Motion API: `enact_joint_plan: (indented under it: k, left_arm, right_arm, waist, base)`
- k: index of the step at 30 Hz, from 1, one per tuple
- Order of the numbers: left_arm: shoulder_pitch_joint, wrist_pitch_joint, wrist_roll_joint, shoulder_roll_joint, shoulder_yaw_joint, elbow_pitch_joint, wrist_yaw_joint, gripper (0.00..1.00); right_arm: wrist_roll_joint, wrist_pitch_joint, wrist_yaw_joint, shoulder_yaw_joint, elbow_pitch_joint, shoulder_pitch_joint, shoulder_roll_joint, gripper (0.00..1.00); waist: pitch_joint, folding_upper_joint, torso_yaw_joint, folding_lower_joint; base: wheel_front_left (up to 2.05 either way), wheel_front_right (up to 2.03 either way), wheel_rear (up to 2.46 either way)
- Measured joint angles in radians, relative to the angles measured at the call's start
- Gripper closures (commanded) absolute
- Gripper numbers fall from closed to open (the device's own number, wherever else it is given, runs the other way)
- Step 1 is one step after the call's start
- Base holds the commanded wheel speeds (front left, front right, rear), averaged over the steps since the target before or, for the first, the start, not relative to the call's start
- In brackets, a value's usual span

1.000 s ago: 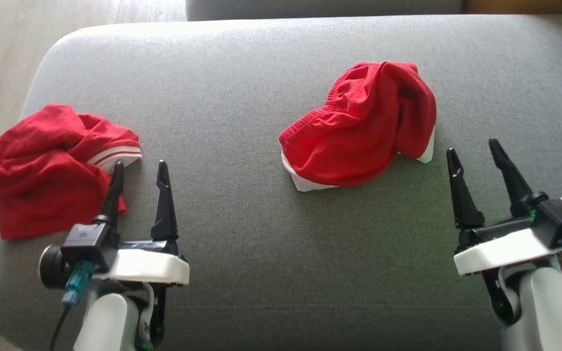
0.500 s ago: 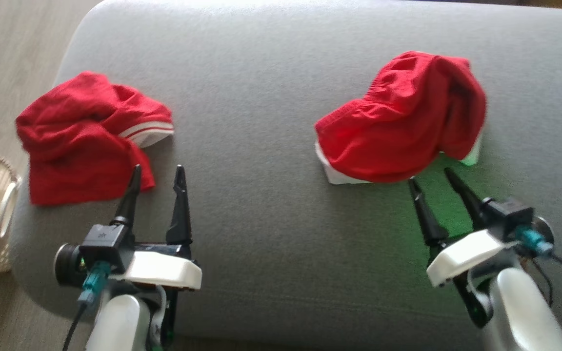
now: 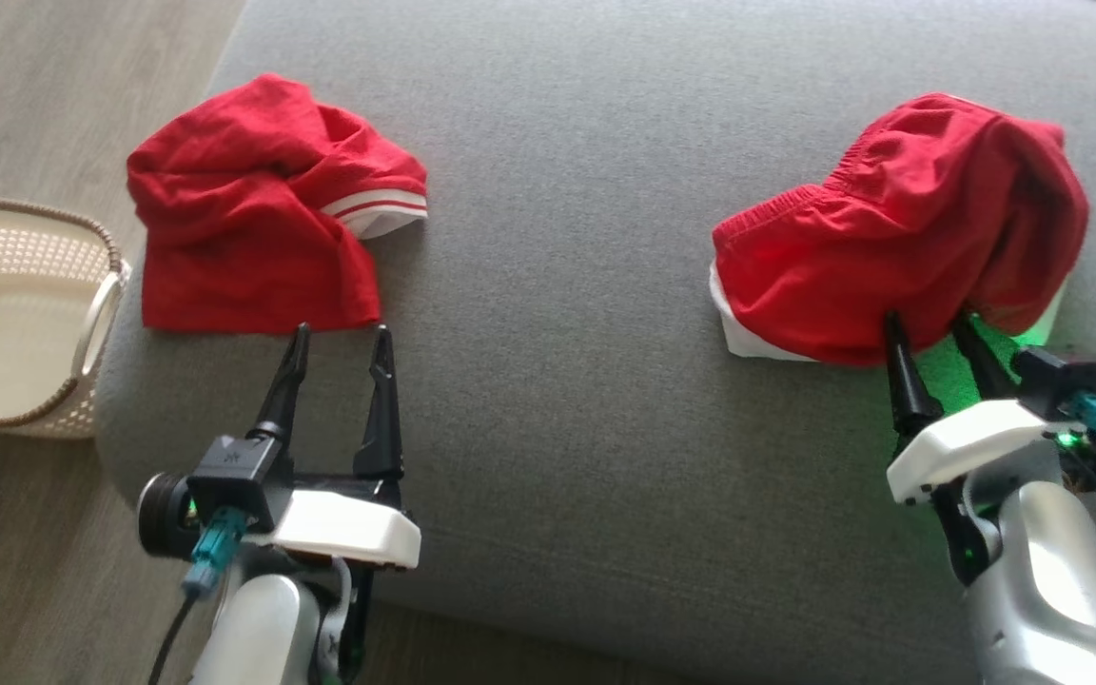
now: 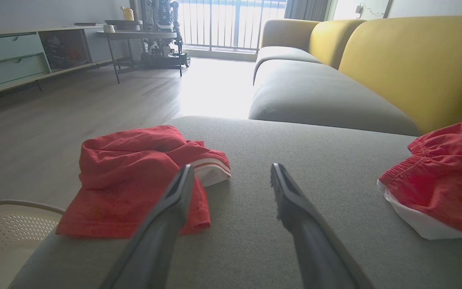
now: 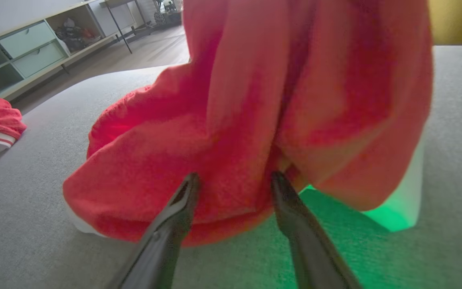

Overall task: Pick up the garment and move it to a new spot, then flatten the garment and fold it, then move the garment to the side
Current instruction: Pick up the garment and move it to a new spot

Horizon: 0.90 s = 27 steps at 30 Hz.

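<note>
Cream perforated basket (image 3: 6, 262) beside grey cushion (image 3: 557, 285), with red garment (image 3: 253, 219) close by.

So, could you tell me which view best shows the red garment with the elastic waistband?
The head view: the garment shows whole, from above. The right wrist view is close up and crops its top; the left wrist view cuts it off at the right edge.
</note>
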<state>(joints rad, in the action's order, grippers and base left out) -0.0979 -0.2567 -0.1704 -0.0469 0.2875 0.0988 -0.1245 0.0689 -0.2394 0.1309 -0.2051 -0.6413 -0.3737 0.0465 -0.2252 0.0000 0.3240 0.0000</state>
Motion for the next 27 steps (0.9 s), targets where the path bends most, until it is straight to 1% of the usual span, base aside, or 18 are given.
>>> enact_joint_plan:
  k: [1, 4, 7, 12, 13, 14, 16, 19, 23, 25, 26, 27]
  left_arm:
    - [-0.001, 0.000, 0.000, 0.000, 0.001, 0.000, 0.000, 0.00]
    - [-0.010, 0.000, -0.002, 0.000, 0.004, 0.003, -0.006, 0.00]
    - [-0.009, 0.000, -0.009, 0.000, 0.002, 0.006, -0.008, 0.00]
    - [-0.006, 0.000, -0.009, 0.000, -0.008, 0.011, -0.007, 0.00]
    - [-0.005, 0.000, -0.009, 0.000, -0.009, 0.012, -0.007, 0.00]
    - [-0.003, 0.000, -0.009, 0.000, -0.011, 0.016, -0.006, 0.00]
    - [0.009, 0.000, -0.008, 0.000, -0.015, 0.018, -0.002, 0.00]
    - [0.040, 0.000, -0.009, 0.000, -0.024, 0.021, -0.002, 0.00]
    - [0.060, 0.000, -0.009, -0.001, -0.041, 0.025, 0.002, 0.00]
    - [0.063, 0.000, -0.009, -0.001, -0.041, 0.025, 0.002, 0.00]
    - [0.063, 0.000, -0.009, -0.001, -0.041, 0.025, 0.002, 0.00]
    - [0.066, 0.000, -0.009, -0.001, -0.040, 0.025, 0.002, 0.00]
  right_arm:
    - [-0.008, 0.000, 0.000, -0.001, -0.015, -0.009, 0.000, 1.00]
    - [0.005, -0.003, 0.000, -0.007, -0.038, -0.031, 0.000, 1.00]
    - [0.000, -0.009, 0.000, 0.011, -0.013, -0.032, 0.002, 1.00]
    - [-0.083, -0.011, 0.000, 0.074, 0.161, -0.023, 0.002, 1.00]
    - [-0.106, -0.012, 0.000, 0.088, 0.193, -0.018, 0.002, 1.00]
    - [-0.163, -0.012, 0.000, 0.111, 0.259, 0.001, 0.002, 1.00]
    - [-0.209, -0.001, 0.000, 0.113, 0.338, 0.026, 0.001, 1.00]
    - [-0.222, 0.079, 0.000, 0.115, 0.473, 0.052, 0.002, 1.00]
    - [-0.238, 0.227, 0.000, 0.130, 0.615, 0.092, 0.002, 1.00]
    - [-0.232, 0.276, 0.000, 0.144, 0.651, 0.118, 0.001, 1.00]
    - [-0.232, 0.276, 0.000, 0.144, 0.651, 0.118, 0.001, 1.00]
    - [-0.265, 0.319, 0.000, 0.157, 0.650, 0.130, 0.002, 1.00]
  waist:
    - [0.000, 0.0000, 0.005, 0.0000]
    - [0.008, 0.0000, 0.011, 0.0000]
    - [0.018, 0.0000, 0.009, 0.0000]
    - [0.053, 0.0000, -0.013, 0.0000]
    - [0.063, 0.0000, -0.019, 0.0000]
    - [0.083, 0.0000, -0.032, 0.0000]
    - [0.104, 0.0000, -0.046, 0.0000]
    - [0.134, 0.0000, -0.069, 0.0000]
    - [0.169, 0.0000, -0.097, 0.0000]
    - [0.179, 0.0000, -0.107, 0.0000]
    - [0.179, 0.0000, -0.107, 0.0000]
    - [0.179, 0.0000, -0.111, 0.0000]
  base:
    - [0.00, 0.00, 0.00]
    - [0.00, 0.00, 0.00]
    - [0.00, 0.00, 0.00]
    - [0.00, 0.00, 0.00]
    - [0.00, 0.00, 0.00]
    - [0.00, 0.00, 0.00]
    - [0.00, 0.00, 0.00]
    - [0.00, 0.00, 0.00]
    - [0.00, 0.00, 0.00]
    - [0.00, 0.00, 0.00]
    - [0.00, 0.00, 0.00]
    - [0.00, 0.00, 0.00]
